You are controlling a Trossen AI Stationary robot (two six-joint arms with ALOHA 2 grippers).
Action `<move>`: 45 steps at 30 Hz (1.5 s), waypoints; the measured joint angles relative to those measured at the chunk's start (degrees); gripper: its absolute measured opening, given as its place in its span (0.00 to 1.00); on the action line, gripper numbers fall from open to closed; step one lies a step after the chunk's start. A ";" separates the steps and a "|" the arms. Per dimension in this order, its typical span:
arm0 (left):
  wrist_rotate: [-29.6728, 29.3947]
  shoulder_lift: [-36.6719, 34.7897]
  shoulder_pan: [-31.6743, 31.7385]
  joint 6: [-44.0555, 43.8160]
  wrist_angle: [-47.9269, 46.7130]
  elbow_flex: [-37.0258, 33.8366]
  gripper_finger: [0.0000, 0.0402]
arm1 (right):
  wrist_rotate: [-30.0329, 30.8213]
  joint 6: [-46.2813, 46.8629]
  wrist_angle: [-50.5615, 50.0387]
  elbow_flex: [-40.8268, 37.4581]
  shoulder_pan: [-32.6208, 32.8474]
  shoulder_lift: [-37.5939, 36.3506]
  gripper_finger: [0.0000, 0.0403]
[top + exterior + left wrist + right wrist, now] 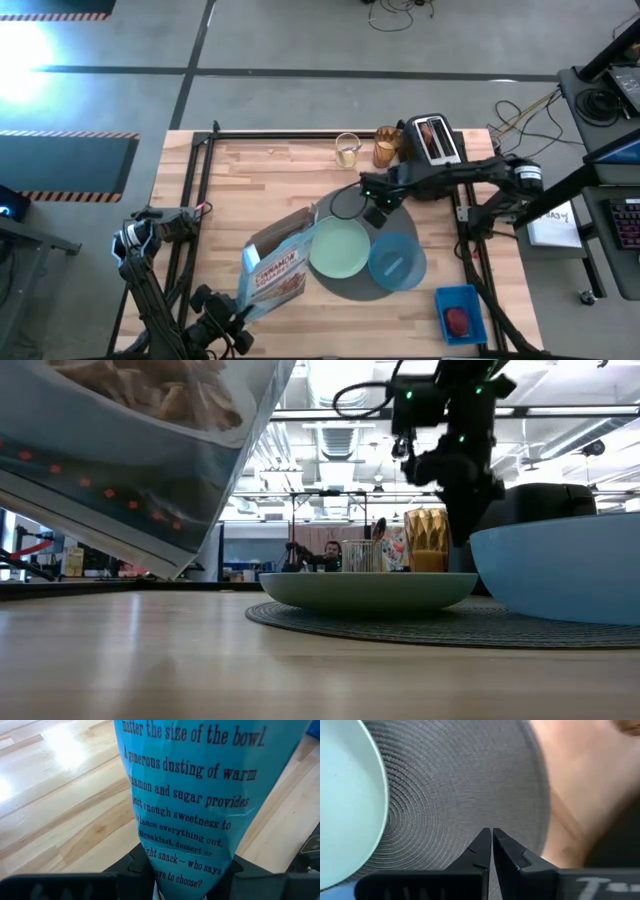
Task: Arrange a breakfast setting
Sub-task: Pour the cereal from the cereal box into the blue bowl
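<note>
The left gripper [182, 885] clamped a tilted cereal bag [277, 268] beside the pale green plate [339, 249]; a slipping grip could have spilled cereal short of the blue bowl [398, 260]. Farther back, the right gripper [491, 836], closed and empty, hovered over the mat [465, 790] and risked snagging it.

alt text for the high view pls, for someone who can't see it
Seen from above, the left gripper holds a blue cereal box tilted beside a pale green plate and blue bowl on a round dark-grey mat. The shut right gripper hovers over the mat's far edge.
</note>
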 joint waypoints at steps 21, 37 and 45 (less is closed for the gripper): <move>1.31 0.00 -0.59 0.00 0.05 0.09 0.25 | -3.73 -2.42 7.80 2.38 -2.01 14.50 0.02; -5.28 0.22 -3.19 -0.49 0.11 3.16 0.25 | -9.90 -1.48 19.05 3.71 -3.08 18.81 0.02; -11.12 0.22 -3.86 3.38 1.81 4.26 0.25 | -9.03 -4.89 20.27 12.48 -5.10 23.14 0.02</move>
